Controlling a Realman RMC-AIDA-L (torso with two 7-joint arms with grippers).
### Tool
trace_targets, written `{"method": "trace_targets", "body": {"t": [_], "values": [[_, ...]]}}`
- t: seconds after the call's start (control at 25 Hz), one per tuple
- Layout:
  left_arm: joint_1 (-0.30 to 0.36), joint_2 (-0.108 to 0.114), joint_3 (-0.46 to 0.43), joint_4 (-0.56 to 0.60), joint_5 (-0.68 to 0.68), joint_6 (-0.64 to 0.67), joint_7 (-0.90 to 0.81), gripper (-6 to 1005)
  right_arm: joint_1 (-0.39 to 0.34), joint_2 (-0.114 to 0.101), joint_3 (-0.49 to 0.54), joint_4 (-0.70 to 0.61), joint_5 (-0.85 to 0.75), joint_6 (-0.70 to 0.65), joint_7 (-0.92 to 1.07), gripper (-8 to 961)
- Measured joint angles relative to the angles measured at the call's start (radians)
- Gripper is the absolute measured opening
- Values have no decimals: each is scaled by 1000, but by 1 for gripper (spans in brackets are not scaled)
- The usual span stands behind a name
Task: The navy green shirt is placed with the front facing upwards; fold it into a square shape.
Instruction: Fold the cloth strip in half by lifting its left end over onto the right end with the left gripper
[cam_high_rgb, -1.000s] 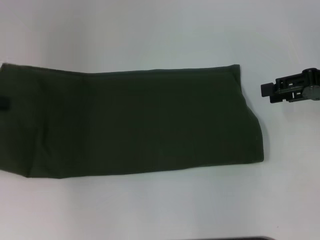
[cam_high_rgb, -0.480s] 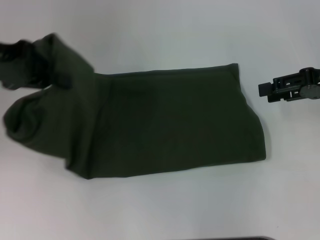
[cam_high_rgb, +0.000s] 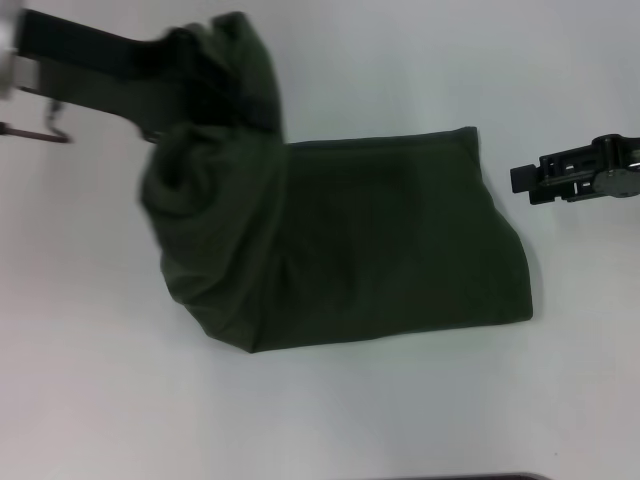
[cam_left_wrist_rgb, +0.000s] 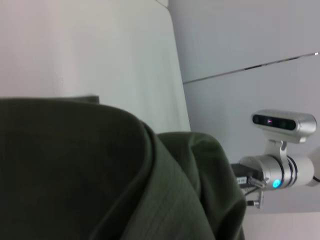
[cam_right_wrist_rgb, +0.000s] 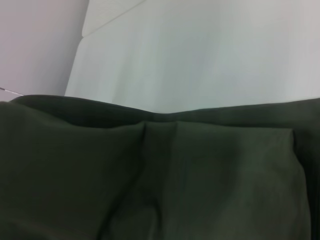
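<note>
Left gripper lifting one end of the navy green shirt over itself on the white worktop.

Head view: the navy green shirt (cam_high_rgb: 350, 240) lies mid-worktop (cam_high_rgb: 330, 420), its left end bunched and raised by the left gripper (cam_high_rgb: 195, 85), closed on the cloth. The right gripper (cam_high_rgb: 545, 180) hovers near the right edge, just beside the shirt; whether its fingers are parted I cannot tell.
Left wrist view: folded shirt (cam_left_wrist_rgb: 100, 175) fills the foreground, with the right arm (cam_left_wrist_rgb: 275, 172) beyond.
Right wrist view: shirt (cam_right_wrist_rgb: 150, 180) close below, worktop (cam_right_wrist_rgb: 210, 55) beyond.
</note>
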Motion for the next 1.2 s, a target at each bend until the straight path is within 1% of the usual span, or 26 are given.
{"method": "trace_targets", "body": {"t": [0.08, 0.12, 0.28, 0.4, 0.56, 0.6, 0.72, 0.8, 0.96, 1.08, 1.2], "values": [[-4, -24, 26, 1, -1, -36, 4, 50, 0, 1, 0, 0, 0, 0, 0, 614], [-5, -38, 52, 2, -1, -65, 5, 50, 1, 1, 0, 0, 0, 1, 0, 614], [-6, -68, 146, 7, 4, -159, -1, 50, 1, 1, 0, 0, 0, 1, 0, 614], [-7, -80, 215, 2, 8, -230, -20, 50, 2, 1, 0, 0, 0, 1, 1, 615], [-30, -80, 336, -51, 55, -295, -97, 49, 5, 0, -2, 0, -1, 1, 6, 615], [-38, -80, 351, -60, 68, -302, -112, 49, 5, 0, -3, 0, -1, 1, 6, 615], [-89, -84, 370, -67, 120, -308, -146, 49, 6, 0, -3, 0, -1, 3, 7, 615], [-126, -92, 372, -65, 165, -313, -165, 49, 6, -1, -3, 0, -1, 3, 8, 615], [-190, -119, 374, -61, 232, -338, -196, 49, 6, -3, -3, 0, -1, 5, 9, 614], [-224, -144, 375, -60, 234, -362, -201, 49, 6, -5, -3, 0, -1, 7, 11, 613], [-241, -157, 389, -39, 218, -387, -197, 49, 5, -3, -5, 0, -1, 11, 12, 615]]}}
